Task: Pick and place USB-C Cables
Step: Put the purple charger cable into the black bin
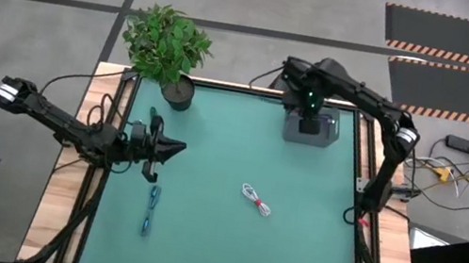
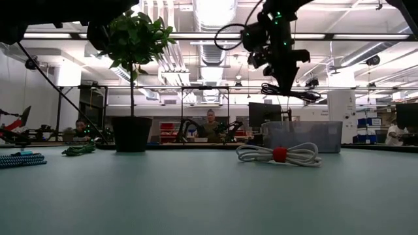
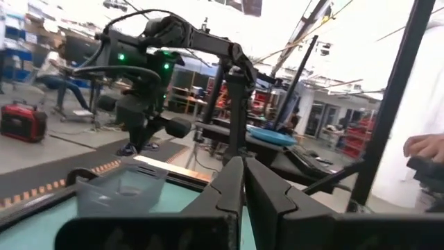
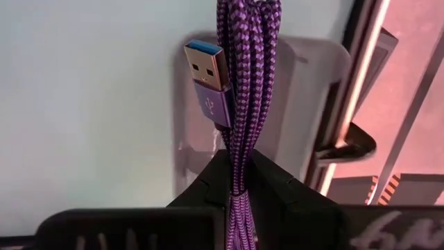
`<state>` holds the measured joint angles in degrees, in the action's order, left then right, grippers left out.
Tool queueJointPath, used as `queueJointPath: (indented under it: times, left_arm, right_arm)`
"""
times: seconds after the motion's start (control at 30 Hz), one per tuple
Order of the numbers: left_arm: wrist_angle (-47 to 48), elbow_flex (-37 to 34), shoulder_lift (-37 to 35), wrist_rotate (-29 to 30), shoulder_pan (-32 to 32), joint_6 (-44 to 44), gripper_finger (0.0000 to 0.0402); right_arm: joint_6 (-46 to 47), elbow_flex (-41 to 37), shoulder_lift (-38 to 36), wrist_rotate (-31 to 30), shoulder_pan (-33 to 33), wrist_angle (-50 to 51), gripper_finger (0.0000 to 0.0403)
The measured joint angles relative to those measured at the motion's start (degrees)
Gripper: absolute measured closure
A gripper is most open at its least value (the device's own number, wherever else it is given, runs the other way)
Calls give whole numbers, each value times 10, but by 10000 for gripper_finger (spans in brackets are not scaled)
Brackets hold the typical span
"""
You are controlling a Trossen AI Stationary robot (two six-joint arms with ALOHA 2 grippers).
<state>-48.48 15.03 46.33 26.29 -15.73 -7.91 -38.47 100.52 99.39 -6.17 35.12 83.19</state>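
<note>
My right gripper [image 4: 239, 191] hangs over the clear plastic bin [image 1: 311, 128] at the table's far right and is shut on the dark blue-purple braided cable [image 4: 246, 76]. This cable shows in the low view as dark loops [image 2: 287, 93] above the bin [image 2: 304, 136]. The white cable with red tie [image 1: 256, 199] lies flat mid-table. The light blue cable [image 1: 150, 210] lies near the left edge. The dark green cable [image 2: 78, 150] lies farther back on the left. My left gripper [image 1: 170, 147] is shut and empty, held over the left of the table. My right gripper pinches the purple cable bundle between its two fingers, on several strands side by side [image 4: 239, 170]. The fingers come from above, pointing down. The bundle hangs below them, lifted clear over the bin, with a silver and blue plug [image 4: 208, 76] dangling beside the strands.
A potted plant [image 1: 168, 44] stands at the far left corner of the green mat. Wooden table borders and black frame rails [image 1: 90, 193] run along both sides. People sit at benches in the room behind the table.
</note>
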Motion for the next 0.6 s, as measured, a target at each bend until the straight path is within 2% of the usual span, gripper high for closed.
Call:
queueJointPath:
  times: [0.37, 0.5, 0.6]
  left_arm:
    - [-1, 0, 1, 3, 0, 13, 402]
    - [-1, 0, 1, 4, 0, 13, 402]
    - [-1, 0, 1, 6, 0, 20, 402]
  right_arm:
    - [-41, -4, 0, 0, 55, -37, 380]
    - [-40, -4, 0, -34, 57, -47, 371]
    - [-27, -5, 0, -12, 60, -49, 360]
